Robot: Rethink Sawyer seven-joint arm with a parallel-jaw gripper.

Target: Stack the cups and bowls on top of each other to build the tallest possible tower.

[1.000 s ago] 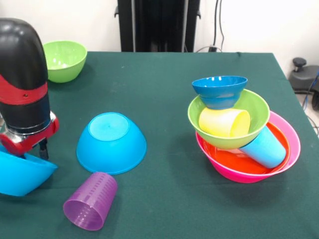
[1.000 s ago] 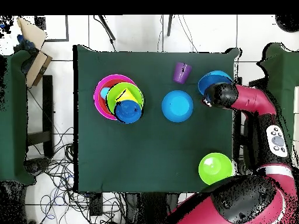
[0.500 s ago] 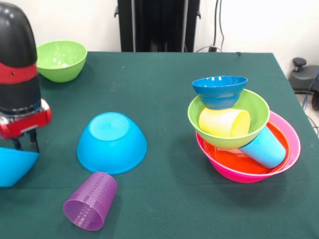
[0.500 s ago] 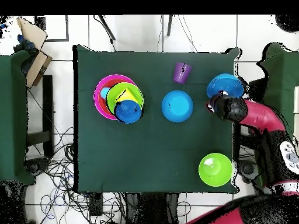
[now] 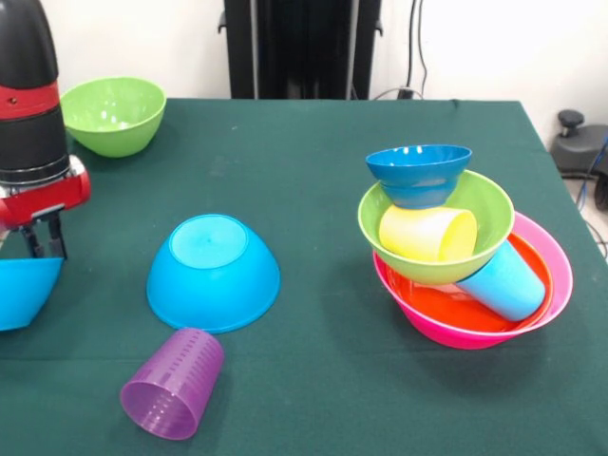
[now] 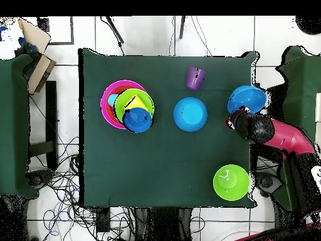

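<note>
tower at one side of the green table: pink bowl as base, orange bowl nested in it, light blue cup lying tilted inside against the rim, lime bowl above holding a yellow cup on its side, small dark-blue bowl upright on top. mid-table, well apart from the tower: bright blue bowl upside down; purple cup on its side just beside it, mouth toward the camera. second lime bowl upright, alone near a far corner. gripper at the table's edge, fingers pinching the rim of another bright blue bowl, which hangs tilted and is cut off by the front view's left edge. overhead view shows that bowl whole, overhanging the table edge, with the red arm behind it; it shows the tower only as overlapping circles, the yellow cup partly hidden. front view alone shows the stacking order. whether the held bowl touches the table is hard to make out.
</note>
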